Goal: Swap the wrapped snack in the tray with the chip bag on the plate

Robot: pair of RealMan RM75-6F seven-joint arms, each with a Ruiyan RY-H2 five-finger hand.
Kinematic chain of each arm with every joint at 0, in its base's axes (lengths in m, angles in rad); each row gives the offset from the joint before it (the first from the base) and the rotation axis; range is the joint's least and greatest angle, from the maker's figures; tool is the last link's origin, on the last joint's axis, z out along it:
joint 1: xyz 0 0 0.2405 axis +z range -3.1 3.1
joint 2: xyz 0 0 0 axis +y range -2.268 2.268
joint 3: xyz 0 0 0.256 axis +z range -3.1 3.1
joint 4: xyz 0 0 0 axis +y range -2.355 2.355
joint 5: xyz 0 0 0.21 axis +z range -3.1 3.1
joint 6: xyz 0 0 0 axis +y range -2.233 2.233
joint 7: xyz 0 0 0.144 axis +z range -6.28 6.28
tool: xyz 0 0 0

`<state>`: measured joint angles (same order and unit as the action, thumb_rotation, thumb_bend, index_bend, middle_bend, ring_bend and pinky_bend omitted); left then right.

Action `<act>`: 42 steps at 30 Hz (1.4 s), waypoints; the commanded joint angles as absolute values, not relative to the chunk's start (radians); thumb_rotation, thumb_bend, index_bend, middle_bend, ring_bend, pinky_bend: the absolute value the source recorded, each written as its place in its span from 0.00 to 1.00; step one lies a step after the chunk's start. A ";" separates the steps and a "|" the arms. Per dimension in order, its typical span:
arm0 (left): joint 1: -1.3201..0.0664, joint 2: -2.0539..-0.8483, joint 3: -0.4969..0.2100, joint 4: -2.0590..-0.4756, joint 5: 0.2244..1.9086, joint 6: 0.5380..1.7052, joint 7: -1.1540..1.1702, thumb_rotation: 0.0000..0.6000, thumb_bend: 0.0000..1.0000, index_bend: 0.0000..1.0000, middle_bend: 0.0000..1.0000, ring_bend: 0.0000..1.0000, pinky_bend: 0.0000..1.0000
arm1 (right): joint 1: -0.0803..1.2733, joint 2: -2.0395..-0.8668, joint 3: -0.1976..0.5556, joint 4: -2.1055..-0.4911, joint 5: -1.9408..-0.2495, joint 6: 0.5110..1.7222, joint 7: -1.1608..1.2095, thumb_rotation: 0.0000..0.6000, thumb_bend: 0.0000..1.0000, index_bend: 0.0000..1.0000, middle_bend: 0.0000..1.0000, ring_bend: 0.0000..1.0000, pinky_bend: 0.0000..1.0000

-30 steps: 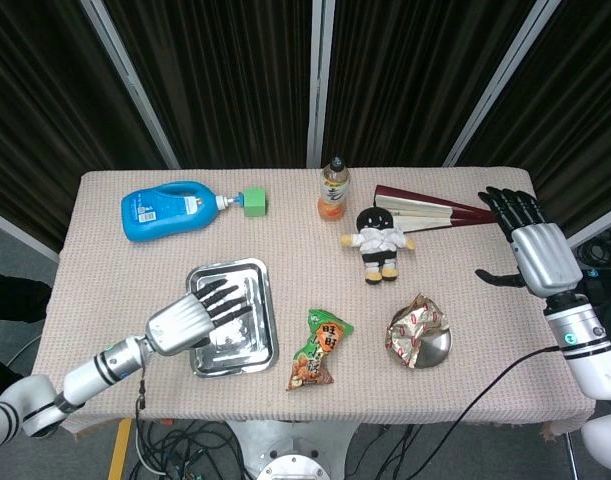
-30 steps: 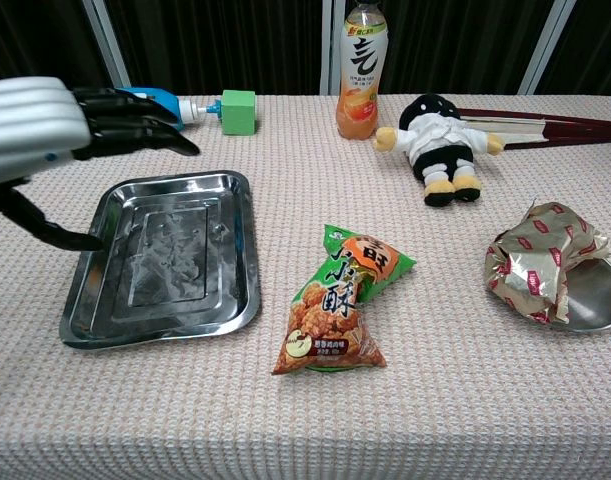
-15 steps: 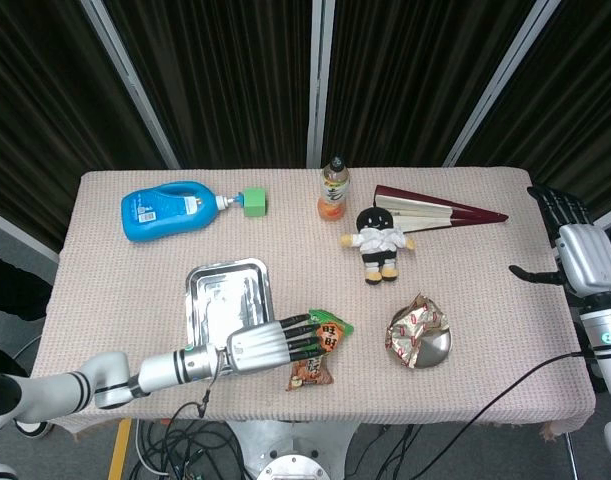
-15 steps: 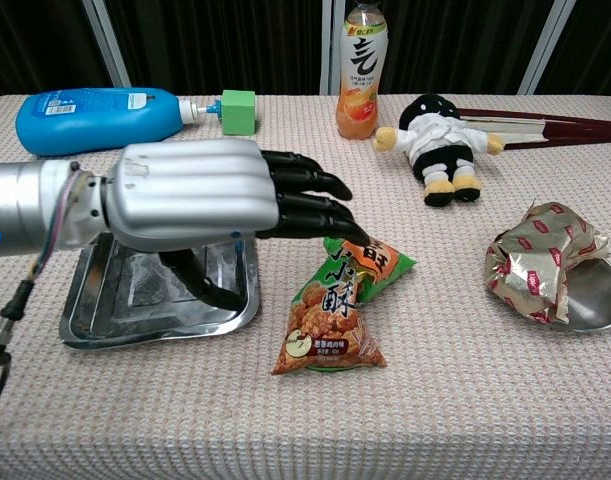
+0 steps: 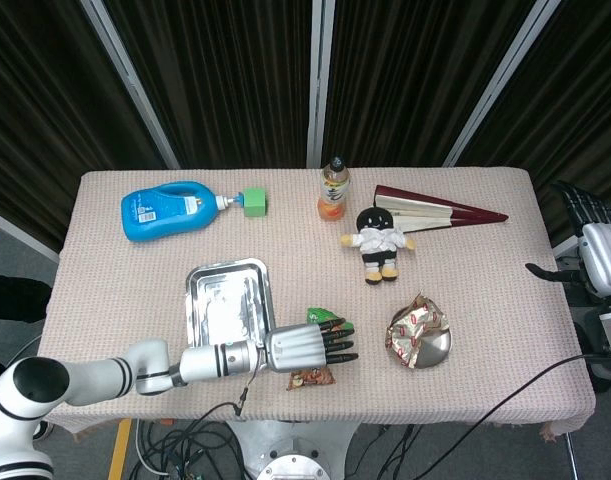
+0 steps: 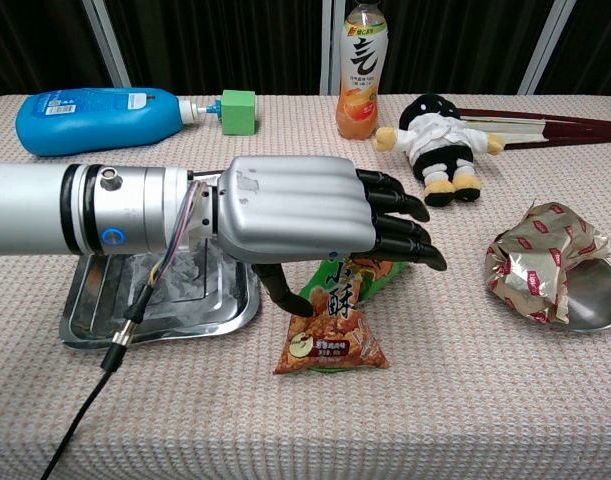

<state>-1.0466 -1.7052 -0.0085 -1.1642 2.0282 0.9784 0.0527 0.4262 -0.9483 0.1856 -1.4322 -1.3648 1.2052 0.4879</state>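
worktop (image 6: 285, 440) has a beige knit-textured cloth over it; black pleated curtain with pale vertical rails behind, grey floor and loose cables below the near edge in the head view.

landmark = tray (image 6: 95, 315), steel, rectangular, near-left part of the worktop. nothing in it that i can make out.

just right of the tray: chip bag (image 6: 330, 335), green top, orange lower half with a fried-snack picture and printed characters, lying flat on the cloth. it is not on the plate, not in the tray.

left hand (image 6: 305, 215) sits over the bag's upper half, silver back up, black fingers (image 6: 400, 225) stretched out flat and apart, pointing away from the tray. thumb hangs down at the bag's tray-side edge. released, holding nothing; can't tell if the thumb touches the bag.

further right of the tray, well apart: plate (image 6: 595, 300), small and steel, with the wrapped snack (image 6: 535, 260) on it, crumpled silver foil with red print, leaning over the plate's tray-side rim.

right hand (image 5: 595, 245) is beyond the worktop's far-right edge, off the surface, fingers spread, released.

behind the tray: blue bottle (image 6: 95, 118) lying on its side, green cube (image 6: 238, 111) at its nozzle. back and right of the tray: orange drink bottle (image 6: 362, 72) upright, plush doll (image 6: 440, 140) on its back, folded dark red fan (image 6: 545, 122) behind the doll.
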 commanded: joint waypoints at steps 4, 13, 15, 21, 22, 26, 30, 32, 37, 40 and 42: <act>-1.056 -1.716 0.027 -1.119 2.017 0.998 0.072 1.00 0.16 0.14 0.17 0.07 0.17 | 0.425 -0.957 0.190 -1.416 -1.372 1.197 0.500 1.00 0.00 0.00 0.02 0.00 0.00; -1.050 -1.750 0.064 -1.066 2.005 1.037 0.079 1.00 0.27 0.24 0.25 0.15 0.26 | 0.434 -0.965 0.195 -1.416 -1.377 1.173 0.492 1.00 0.00 0.00 0.01 0.00 0.00; -1.050 -1.757 0.074 -1.055 2.006 1.044 0.078 1.00 0.30 0.28 0.29 0.18 0.29 | 0.435 -0.966 0.198 -1.413 -1.373 1.169 0.491 1.00 0.00 0.00 0.01 0.00 0.00; -1.044 -1.776 0.101 -1.020 2.009 1.072 0.079 1.00 0.36 0.37 0.37 0.26 0.36 | 0.433 -0.965 0.203 -1.415 -1.371 1.165 0.487 1.00 0.00 0.00 0.01 0.00 0.00; -1.041 -1.780 0.104 -1.015 2.007 1.080 0.076 1.00 0.37 0.40 0.39 0.28 0.38 | 0.432 -0.964 0.204 -1.416 -1.370 1.165 0.487 1.00 0.00 0.00 0.01 0.00 0.00; -1.032 -1.784 0.109 -1.010 2.006 1.123 0.072 1.00 0.41 0.49 0.46 0.34 0.44 | 0.429 -0.960 0.206 -1.418 -1.370 1.166 0.484 1.00 0.00 0.00 0.01 0.00 0.00; -1.021 -1.778 0.107 -1.016 2.009 1.188 0.049 1.00 0.42 0.55 0.50 0.39 0.48 | 0.427 -0.958 0.208 -1.422 -1.369 1.167 0.481 1.00 0.00 0.00 0.01 0.00 0.00; -1.014 -1.771 0.102 -1.023 2.005 1.222 0.036 1.00 0.42 0.56 0.50 0.39 0.49 | 0.426 -0.959 0.209 -1.423 -1.368 1.166 0.478 1.00 0.00 0.00 0.01 0.00 0.00; -0.995 -1.714 0.075 -1.051 1.982 1.290 0.035 1.00 0.42 0.56 0.51 0.39 0.49 | 0.428 -0.958 0.211 -1.429 -1.367 1.160 0.470 1.00 0.00 0.00 0.01 0.00 0.00; -0.963 -1.653 0.065 -1.066 1.940 1.306 0.036 1.00 0.42 0.56 0.51 0.39 0.48 | 0.429 -0.958 0.211 -1.437 -1.372 1.160 0.461 1.00 0.00 0.00 0.01 0.00 0.00; -0.939 -1.615 0.071 -1.066 1.910 1.300 0.028 1.00 0.42 0.56 0.51 0.39 0.48 | 0.431 -0.959 0.211 -1.441 -1.375 1.159 0.456 1.00 0.00 0.00 0.01 0.00 0.00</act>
